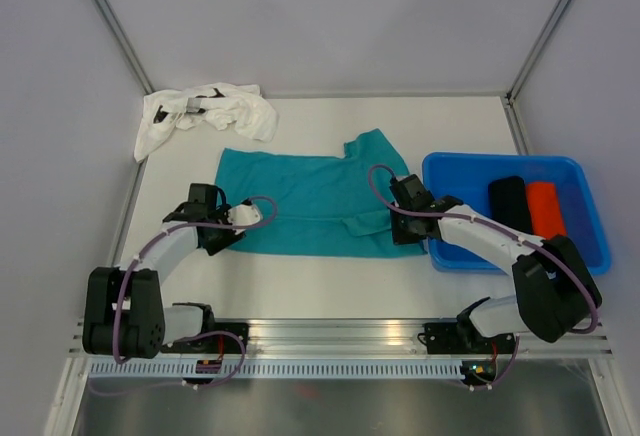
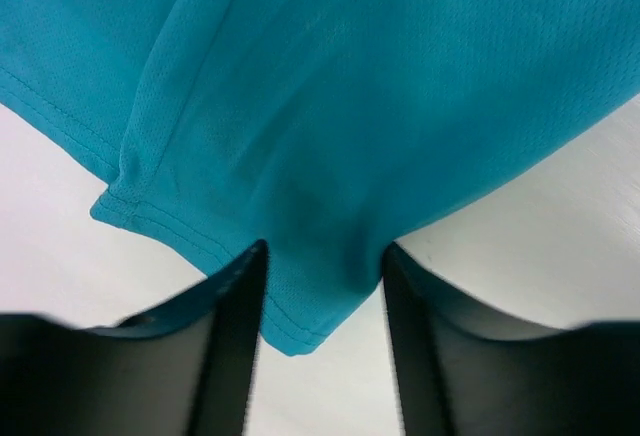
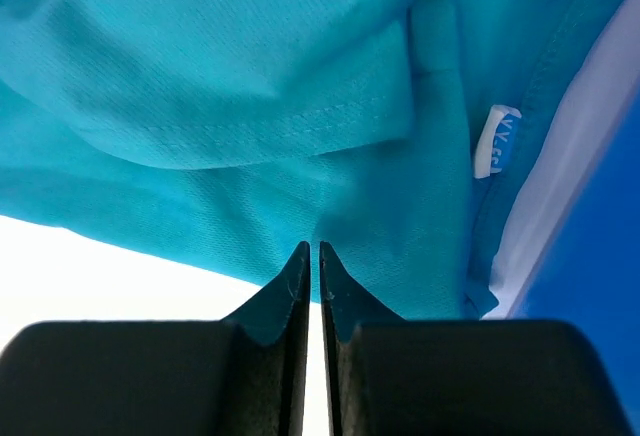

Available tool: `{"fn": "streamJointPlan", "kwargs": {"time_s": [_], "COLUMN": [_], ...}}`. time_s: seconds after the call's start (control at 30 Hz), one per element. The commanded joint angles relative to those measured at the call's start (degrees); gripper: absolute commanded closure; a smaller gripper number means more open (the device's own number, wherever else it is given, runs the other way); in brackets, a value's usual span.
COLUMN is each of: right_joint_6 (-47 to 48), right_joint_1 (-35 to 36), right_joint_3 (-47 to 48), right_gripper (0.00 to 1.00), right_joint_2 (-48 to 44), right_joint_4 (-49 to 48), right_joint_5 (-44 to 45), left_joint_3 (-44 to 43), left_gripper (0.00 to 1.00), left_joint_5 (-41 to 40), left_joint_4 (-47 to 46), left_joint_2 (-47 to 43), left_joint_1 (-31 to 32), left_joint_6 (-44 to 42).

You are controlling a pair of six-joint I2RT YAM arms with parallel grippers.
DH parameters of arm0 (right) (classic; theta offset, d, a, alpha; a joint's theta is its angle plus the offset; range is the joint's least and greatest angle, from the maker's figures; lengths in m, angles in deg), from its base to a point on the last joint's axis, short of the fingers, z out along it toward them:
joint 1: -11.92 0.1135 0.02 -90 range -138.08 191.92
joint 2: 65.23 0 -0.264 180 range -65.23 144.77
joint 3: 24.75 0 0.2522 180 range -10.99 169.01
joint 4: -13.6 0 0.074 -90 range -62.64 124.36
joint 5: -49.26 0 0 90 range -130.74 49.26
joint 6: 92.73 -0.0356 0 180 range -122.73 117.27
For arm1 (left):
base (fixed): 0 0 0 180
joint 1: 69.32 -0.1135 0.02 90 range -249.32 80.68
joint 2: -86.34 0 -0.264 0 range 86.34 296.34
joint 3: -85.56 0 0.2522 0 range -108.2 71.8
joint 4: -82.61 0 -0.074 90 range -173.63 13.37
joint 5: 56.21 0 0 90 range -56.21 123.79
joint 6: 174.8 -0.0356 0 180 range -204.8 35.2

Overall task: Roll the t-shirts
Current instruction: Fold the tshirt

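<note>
Top external view: the teal t-shirt (image 1: 300, 196) lies spread flat mid-table (image 1: 330, 286), the white t-shirt (image 1: 210, 114) crumpled at the far left corner. The black t-shirt (image 1: 508, 201) and the orange-red t-shirt (image 1: 545, 208) sit rolled side by side in the blue tub (image 1: 500, 159) on the right. At the teal shirt's near left corner, the left claw (image 2: 324, 252) stands spread, the hem lying between its fingers. At the shirt's right edge, beside the tub, the right claw (image 3: 311, 248) is pressed almost together, empty above the cloth.
</note>
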Motion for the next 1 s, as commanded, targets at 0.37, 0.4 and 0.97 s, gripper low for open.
{"fn": "streamJointPlan", "kwargs": {"time_s": [0.37, 0.4, 0.97], "right_joint_6": [-1.41, -1.59, -2.21], "right_joint_1": [2.68, 3.20, 6.81], "right_joint_3": [-1.77, -1.86, 3.40], "right_gripper": [0.89, 0.89, 0.72], "right_joint_2": [4.34, 4.52, -1.89], "right_joint_4": [-5.17, -5.26, 0.53], "right_joint_5": [0.38, 0.29, 1.69], "left_joint_3": [7.30, 7.48, -3.22], "left_gripper": [0.98, 0.98, 0.37], "left_joint_5": [-4.01, -3.83, 3.89], "left_joint_4": [0.67, 3.82, 22.13], "left_joint_2": [-5.33, -6.56, -17.30], "left_joint_1": [-1.00, -0.91, -1.61], "left_joint_6": [-7.01, -7.71, 0.18]}}
